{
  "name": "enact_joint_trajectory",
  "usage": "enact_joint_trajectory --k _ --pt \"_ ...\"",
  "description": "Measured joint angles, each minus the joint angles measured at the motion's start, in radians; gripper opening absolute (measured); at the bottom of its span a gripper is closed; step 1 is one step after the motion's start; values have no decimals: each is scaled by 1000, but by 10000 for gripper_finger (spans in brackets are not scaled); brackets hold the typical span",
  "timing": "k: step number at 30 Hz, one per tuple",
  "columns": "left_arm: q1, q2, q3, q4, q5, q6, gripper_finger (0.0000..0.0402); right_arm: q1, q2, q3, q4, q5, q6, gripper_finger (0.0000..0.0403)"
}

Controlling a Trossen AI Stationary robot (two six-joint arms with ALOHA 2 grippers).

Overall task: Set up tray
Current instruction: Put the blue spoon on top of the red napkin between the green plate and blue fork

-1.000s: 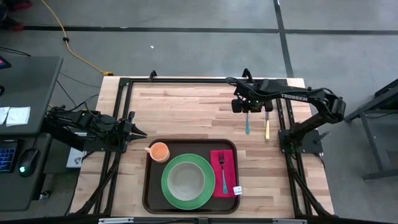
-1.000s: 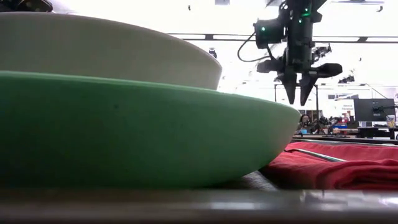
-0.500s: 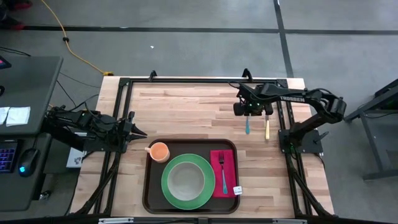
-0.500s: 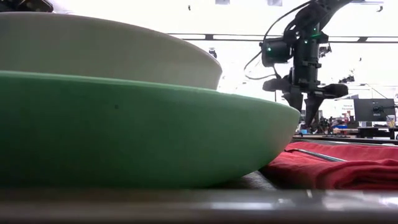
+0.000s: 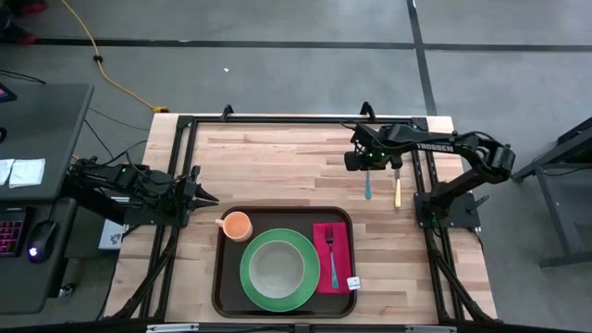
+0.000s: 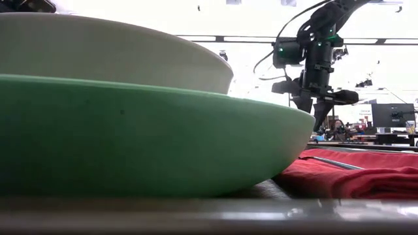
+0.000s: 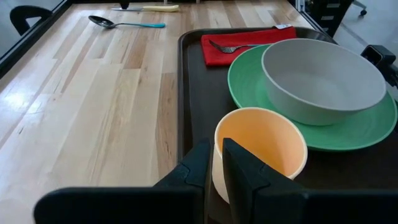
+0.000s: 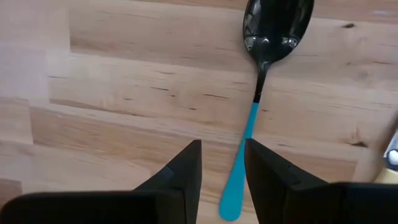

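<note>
Sitting at the counter's [image 5: 277, 157] six o'clock edge, the tray [image 5: 225, 277] looks stiff and slick, best gripped by its raised rim. Farther off at two o'clock, the right end effector [image 5: 368, 169] hovers slightly parted, empty, over a blue-handled spoon [image 5: 368, 187].

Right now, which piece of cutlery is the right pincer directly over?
The blue-handled spoon, lying on the bare table under the right pincer. The yellow-handled piece lies beside it, and the fork is on the red napkin.
</note>
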Motion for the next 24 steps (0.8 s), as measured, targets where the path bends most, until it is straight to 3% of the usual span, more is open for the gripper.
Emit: enact_joint_trajectory --k 24 --pt "0 0 0 -2 -10 1 74 -45 185 2 63 -4 -34 99"
